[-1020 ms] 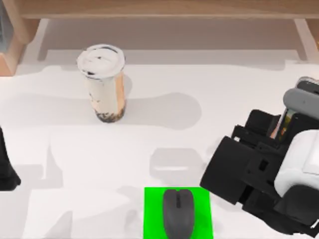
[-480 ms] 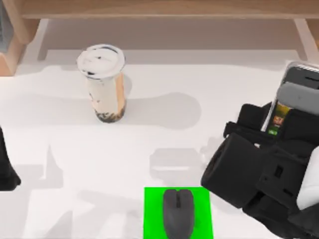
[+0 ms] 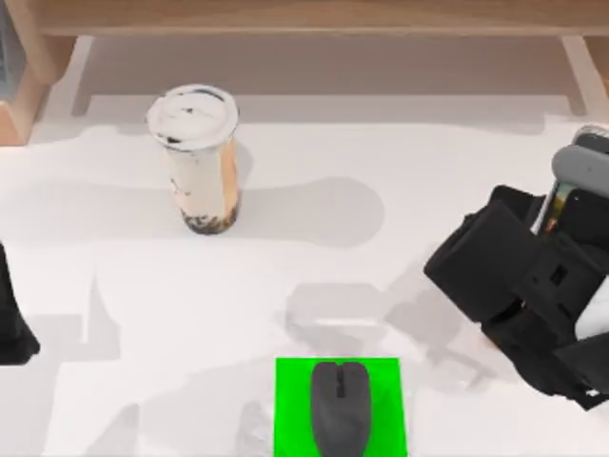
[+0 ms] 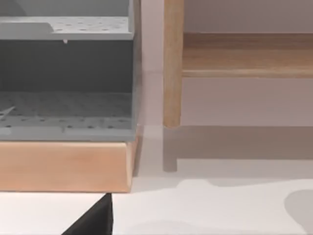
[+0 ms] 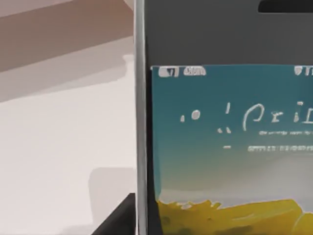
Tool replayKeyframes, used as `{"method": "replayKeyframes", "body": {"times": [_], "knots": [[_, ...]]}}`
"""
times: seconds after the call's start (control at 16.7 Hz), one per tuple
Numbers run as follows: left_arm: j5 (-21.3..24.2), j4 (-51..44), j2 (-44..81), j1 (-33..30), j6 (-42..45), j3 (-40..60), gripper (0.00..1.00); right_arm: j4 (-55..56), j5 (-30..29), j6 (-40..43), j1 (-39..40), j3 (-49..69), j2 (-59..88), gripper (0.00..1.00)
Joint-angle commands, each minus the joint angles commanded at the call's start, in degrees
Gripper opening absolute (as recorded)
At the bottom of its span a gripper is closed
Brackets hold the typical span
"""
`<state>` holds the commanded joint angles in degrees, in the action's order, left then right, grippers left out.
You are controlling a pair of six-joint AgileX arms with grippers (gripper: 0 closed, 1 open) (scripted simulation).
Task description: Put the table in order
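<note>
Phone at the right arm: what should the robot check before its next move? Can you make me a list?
1. Phone is at the right gripper, near the table's right edge: ok.
2. Firm hold on the phone: cannot tell, fingers hidden.
3. Phone screen is lit and faces the right wrist camera: ok.
4. Cup stands upright, far from the right arm: ok.
5. Mouse sits on the green mat: ok.
6. Left arm is parked at the table's left edge: ok.
</note>
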<state>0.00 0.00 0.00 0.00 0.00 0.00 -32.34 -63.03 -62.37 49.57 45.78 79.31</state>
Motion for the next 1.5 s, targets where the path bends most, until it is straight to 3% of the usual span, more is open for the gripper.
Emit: {"method": "replayKeyframes", "body": {"times": [0.3, 1.08, 1.5], "knots": [[0.0, 0.0, 0.0, 0.0, 0.0, 0.0, 1.0, 0.48, 0.81, -0.33, -1.02, 0.04, 0.61, 0.0], [0.0, 0.0, 0.0, 0.0, 0.0, 0.0, 1.0, 0.48, 0.81, -0.33, -1.02, 0.04, 0.61, 0.98], [0.0, 0.0, 0.0, 0.0, 0.0, 0.0, 1.0, 0.48, 0.81, -0.33, -1.02, 0.04, 0.61, 1.0]]}}
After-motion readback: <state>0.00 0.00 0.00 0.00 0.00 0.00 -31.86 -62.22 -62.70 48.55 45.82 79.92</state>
